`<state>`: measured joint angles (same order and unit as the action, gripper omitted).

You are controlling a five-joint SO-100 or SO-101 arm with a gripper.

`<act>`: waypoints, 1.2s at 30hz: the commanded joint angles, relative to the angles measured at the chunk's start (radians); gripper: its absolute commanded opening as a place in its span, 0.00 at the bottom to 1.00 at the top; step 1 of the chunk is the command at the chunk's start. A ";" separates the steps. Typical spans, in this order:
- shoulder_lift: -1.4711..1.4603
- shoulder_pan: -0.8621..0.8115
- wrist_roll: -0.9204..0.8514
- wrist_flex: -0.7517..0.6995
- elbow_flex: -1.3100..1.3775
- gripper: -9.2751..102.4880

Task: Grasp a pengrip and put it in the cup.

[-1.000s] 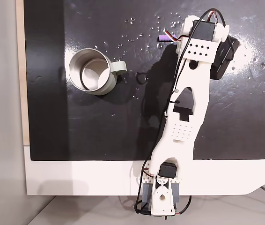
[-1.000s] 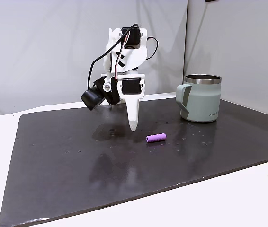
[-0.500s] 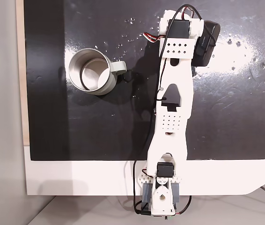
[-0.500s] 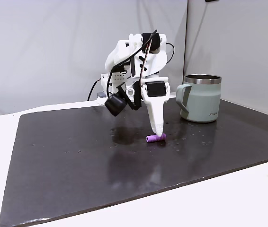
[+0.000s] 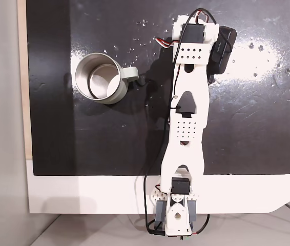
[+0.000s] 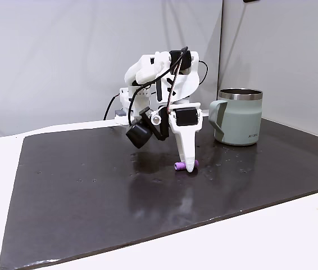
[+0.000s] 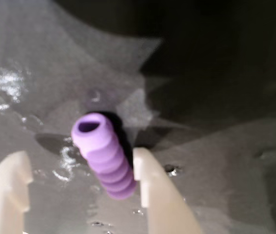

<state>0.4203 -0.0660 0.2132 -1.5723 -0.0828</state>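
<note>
**End effector down over pengrip, fingers apart**

End effector (image 7: 82, 183): wrist view shows two pale fingers spread, with the pengrip (image 7: 104, 156) lying between them on the mat. The right-hand finger (image 7: 150, 190) touches or nearly touches the pengrip's side; the left-hand finger (image 7: 9, 187) stands clear of it with dark mat showing in the gap. Not closed on anything.

Pengrip: purple, ribbed, open end facing the wrist camera. In a fixed view from the side, one end (image 6: 178, 166) pokes out to the left of the white fingertip (image 6: 189, 163), which reaches down to the mat surface.

Arm: in a fixed view from above, the white arm (image 5: 186, 128) runs from its base at the counter's (image 5: 83, 197) lower edge up across the black mat (image 5: 109, 138).

Cup (image 5: 98, 78): upright on the mat, well to the left of the arm in that view from above, handle toward the arm. From the side, cup (image 6: 239, 117) stands right of the end effector, apart from it.
</note>
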 commanded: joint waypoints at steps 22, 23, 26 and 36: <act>0.723 -0.040 0.021 -0.092 -0.477 0.08; 0.782 -0.040 0.025 -0.095 -0.518 0.08; 0.948 -0.017 0.029 -0.097 -0.620 0.08; 1.209 0.285 0.015 -0.017 -0.790 0.08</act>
<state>1.5493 0.1381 0.2347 -1.6291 -0.8652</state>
